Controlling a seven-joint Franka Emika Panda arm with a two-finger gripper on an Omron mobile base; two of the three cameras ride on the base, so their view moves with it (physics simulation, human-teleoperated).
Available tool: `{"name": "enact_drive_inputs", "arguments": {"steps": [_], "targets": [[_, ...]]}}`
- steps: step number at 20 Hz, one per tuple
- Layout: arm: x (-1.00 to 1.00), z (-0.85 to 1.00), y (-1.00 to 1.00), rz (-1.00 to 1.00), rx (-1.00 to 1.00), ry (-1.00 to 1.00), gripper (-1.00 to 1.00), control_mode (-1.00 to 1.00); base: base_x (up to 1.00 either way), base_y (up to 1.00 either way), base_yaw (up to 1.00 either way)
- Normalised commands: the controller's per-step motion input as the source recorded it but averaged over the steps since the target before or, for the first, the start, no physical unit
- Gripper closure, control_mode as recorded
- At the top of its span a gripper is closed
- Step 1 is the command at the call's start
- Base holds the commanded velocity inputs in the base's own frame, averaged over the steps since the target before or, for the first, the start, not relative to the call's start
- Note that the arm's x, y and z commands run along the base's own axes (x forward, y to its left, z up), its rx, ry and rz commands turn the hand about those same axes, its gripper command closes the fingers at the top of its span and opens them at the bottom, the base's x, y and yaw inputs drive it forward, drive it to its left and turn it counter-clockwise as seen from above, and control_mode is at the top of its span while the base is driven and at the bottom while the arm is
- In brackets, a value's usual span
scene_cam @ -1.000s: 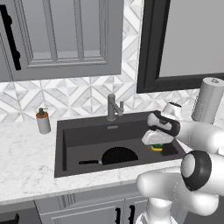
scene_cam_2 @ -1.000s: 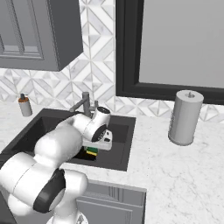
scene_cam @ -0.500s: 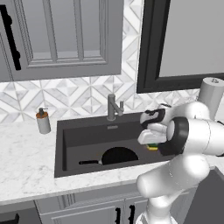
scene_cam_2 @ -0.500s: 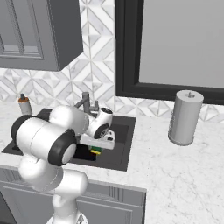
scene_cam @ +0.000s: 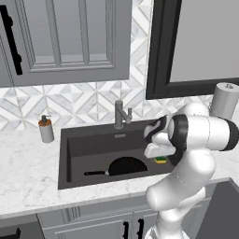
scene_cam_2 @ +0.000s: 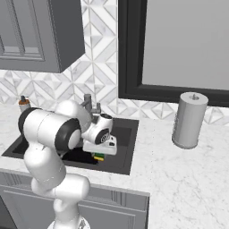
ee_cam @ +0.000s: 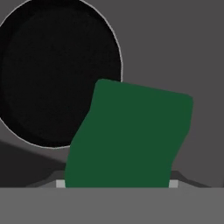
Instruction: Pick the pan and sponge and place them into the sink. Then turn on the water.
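My gripper [scene_cam: 160, 156] hangs low over the right end of the sink [scene_cam: 93, 144], shut on the sponge [scene_cam: 160, 160], whose green and yellow edge peeks out under the hand. In the hand view the sponge's green face [ee_cam: 131, 135] covers the fingertips, with the dark basin floor behind it. The pan [scene_cam: 127, 165] lies flat in the basin just left of the sponge, its thin handle pointing left, and it shows as a black disc [ee_cam: 57, 74] in the hand view. From the right base view the sponge [scene_cam_2: 98, 156] sits below the hand [scene_cam_2: 99, 153]. No stream falls from the faucet [scene_cam: 120, 114].
A grey soap dispenser [scene_cam: 45, 129] stands on the marble counter left of the sink. A paper towel roll [scene_cam_2: 190, 120] stands on the counter to the right. Grey wall cabinets hang above at the left and a dark-framed window is behind the sink.
The arm's elbow has swung round while the hand stayed over the sink. The gripper and sponge have shifted slightly left, toward the pan.
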Motion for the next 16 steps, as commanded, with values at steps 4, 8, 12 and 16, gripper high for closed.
{"name": "enact_drive_inputs", "arguments": {"steps": [4, 8, 12, 16], "targets": [[0.27, -0.29, 0.0, 0.0, 0.0, 0.0, 1.0, -1.0, 0.0, 0.0, 0.0], [0.38, -0.3, 0.0, -0.01, 0.0, 0.0, 1.0, -1.0, 0.0, 0.0, 0.0], [0.31, -0.24, 0.0, 0.0, 0.0, 0.0, 1.0, -1.0, 0.0, 0.0, 0.0], [0.2, -0.26, 0.0, 0.0, 0.0, 0.0, 1.0, -1.0, 0.0, 0.0, 0.0]]}}
